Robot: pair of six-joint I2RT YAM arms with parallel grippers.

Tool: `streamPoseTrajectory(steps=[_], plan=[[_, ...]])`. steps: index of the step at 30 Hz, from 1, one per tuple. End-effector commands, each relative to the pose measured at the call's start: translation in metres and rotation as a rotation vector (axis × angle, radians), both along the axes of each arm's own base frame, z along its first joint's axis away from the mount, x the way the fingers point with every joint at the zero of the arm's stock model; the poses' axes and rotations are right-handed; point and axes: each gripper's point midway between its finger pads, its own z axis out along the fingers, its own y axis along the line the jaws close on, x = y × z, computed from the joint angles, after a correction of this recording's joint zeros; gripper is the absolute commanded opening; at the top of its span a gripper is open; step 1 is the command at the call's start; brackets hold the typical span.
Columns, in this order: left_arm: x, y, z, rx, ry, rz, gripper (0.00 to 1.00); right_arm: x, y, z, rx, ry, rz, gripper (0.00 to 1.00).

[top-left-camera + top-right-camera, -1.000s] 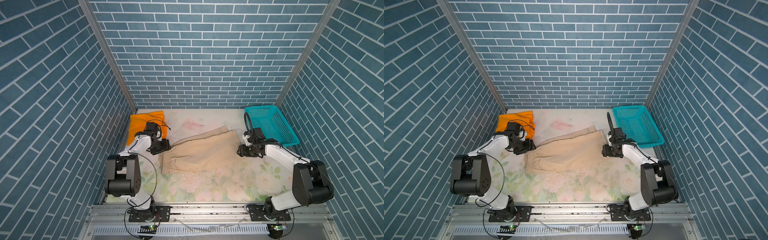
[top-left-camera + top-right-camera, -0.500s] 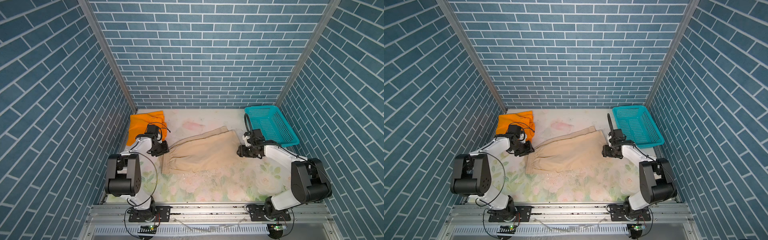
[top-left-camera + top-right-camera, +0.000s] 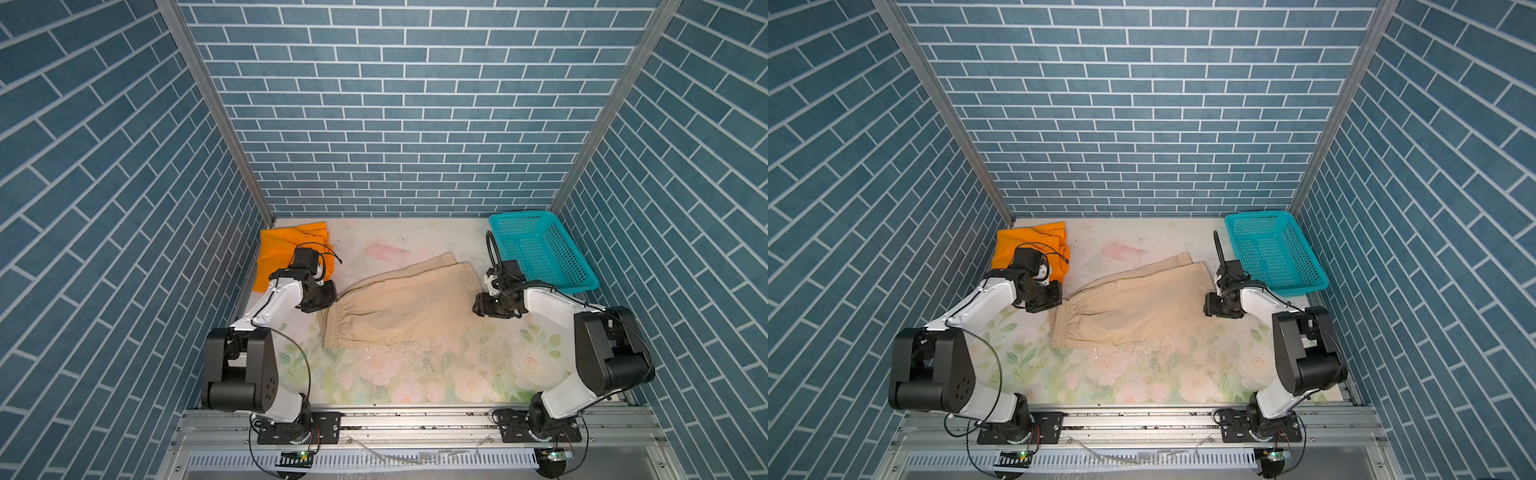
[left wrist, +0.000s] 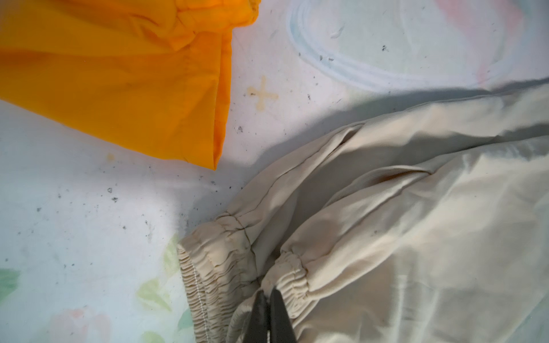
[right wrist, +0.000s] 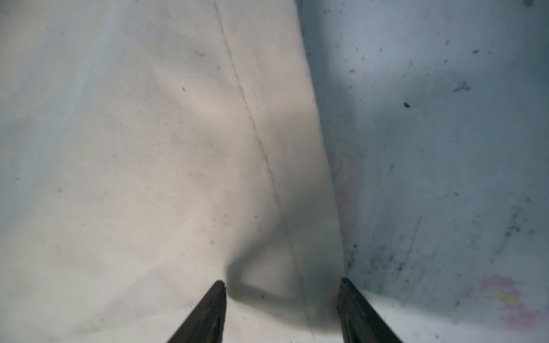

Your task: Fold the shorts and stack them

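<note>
Left gripper (image 4: 269, 294) clamped tight, right gripper (image 5: 282, 286) spread.

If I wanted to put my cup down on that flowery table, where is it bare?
Widest: the front of the floral table, between the beige cloth shorts and the metal rail. Smaller: the back middle, between the orange cloth shorts and the teal plastic basket. Crowded: the beige pair's ends, at the left gripper and right gripper.

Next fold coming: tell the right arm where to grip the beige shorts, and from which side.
The leg hem of the beige shorts, from the basket side: that edge lies flat and free, and the open right gripper straddles it.
</note>
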Motion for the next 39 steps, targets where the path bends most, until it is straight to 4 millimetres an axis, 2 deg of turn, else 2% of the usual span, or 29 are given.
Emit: streamPoseTrajectory(steps=[1,2,3,6,8,9,10,13,15,19,21,24,25,27,29,35,39], plan=[[-0.011,0.008,0.002,0.042,0.01,0.012,0.08,0.003,-0.003,0.014,0.006,-0.031,-0.03,0.61],[-0.011,0.008,0.001,0.049,0.012,0.01,0.19,0.003,-0.003,0.017,0.003,-0.037,-0.028,0.61],[-0.011,0.009,-0.002,0.053,0.019,0.011,0.19,0.004,-0.004,0.019,0.004,-0.044,-0.028,0.61],[-0.006,0.003,-0.009,0.02,0.012,-0.004,0.17,0.002,-0.003,0.023,0.01,-0.053,-0.025,0.61],[-0.004,-0.001,-0.015,0.002,0.011,-0.006,0.07,0.001,-0.004,0.023,0.013,-0.052,-0.027,0.61],[-0.003,-0.001,-0.018,-0.001,0.015,-0.005,0.06,0.0,-0.004,0.023,0.013,-0.051,-0.029,0.61],[-0.003,-0.002,-0.021,-0.003,0.025,-0.007,0.08,-0.001,-0.004,0.022,0.013,-0.05,-0.03,0.61],[-0.002,0.002,-0.029,0.02,0.052,-0.006,0.31,-0.002,-0.004,0.023,0.016,-0.051,-0.031,0.61],[0.001,0.004,-0.033,0.035,0.05,-0.011,0.4,-0.002,-0.004,0.024,0.018,-0.051,-0.03,0.61],[0.01,0.002,-0.04,0.029,0.061,-0.024,0.41,-0.004,-0.003,0.026,0.025,-0.053,-0.028,0.61],[0.014,-0.003,-0.043,-0.004,0.06,-0.021,0.39,-0.005,-0.003,0.026,0.024,-0.053,-0.026,0.61],[0.015,-0.009,-0.045,-0.04,0.058,-0.019,0.29,-0.006,-0.006,0.024,0.013,-0.049,-0.031,0.61],[0.014,-0.01,-0.045,-0.043,0.058,-0.017,0.25,-0.006,-0.007,0.022,0.01,-0.045,-0.032,0.61],[0.012,-0.01,-0.044,-0.046,0.055,-0.017,0.09,-0.006,-0.008,0.017,0.008,-0.033,-0.036,0.61],[0.008,-0.007,-0.041,-0.027,0.065,-0.012,0.0,-0.007,-0.008,0.01,0.005,-0.013,-0.039,0.61],[-0.008,0.005,-0.016,0.026,0.057,0.027,0.0,-0.008,-0.008,-0.004,0.01,0.026,-0.06,0.62],[-0.021,0.003,0.002,0.005,-0.005,0.048,0.0,-0.004,-0.009,-0.002,0.006,0.012,-0.065,0.62]])
